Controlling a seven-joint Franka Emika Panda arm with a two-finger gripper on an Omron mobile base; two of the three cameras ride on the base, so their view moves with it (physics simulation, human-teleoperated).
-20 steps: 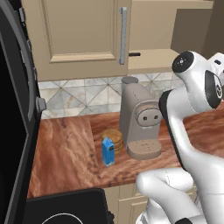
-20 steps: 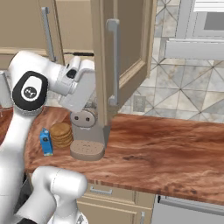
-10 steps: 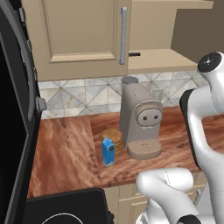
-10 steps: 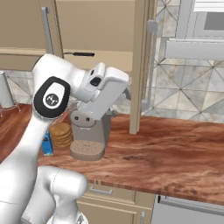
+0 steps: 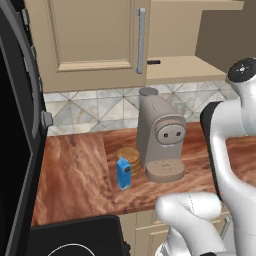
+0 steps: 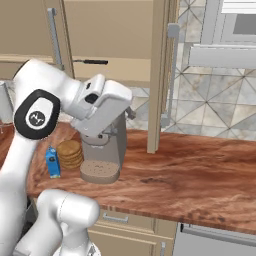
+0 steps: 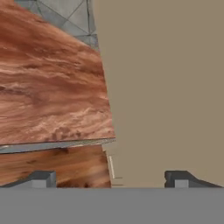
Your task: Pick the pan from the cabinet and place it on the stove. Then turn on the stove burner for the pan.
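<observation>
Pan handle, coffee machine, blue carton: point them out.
pan handle [image 6: 90, 61], right base view, middle of the black handle on the cabinet shelf.
coffee machine [image 5: 161, 135], left base view, front of its body.
blue carton [image 5: 123, 173], left base view, front face.

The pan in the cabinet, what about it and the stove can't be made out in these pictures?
- Pan: in both base views just its thin black handle shows on the cabinet shelf; the closed door hides the bowl.
- Stove: left base view, cut off by the bottom edge; knobs unseen.
- Gripper: hand view, open, tips cut by the bottom.
</observation>
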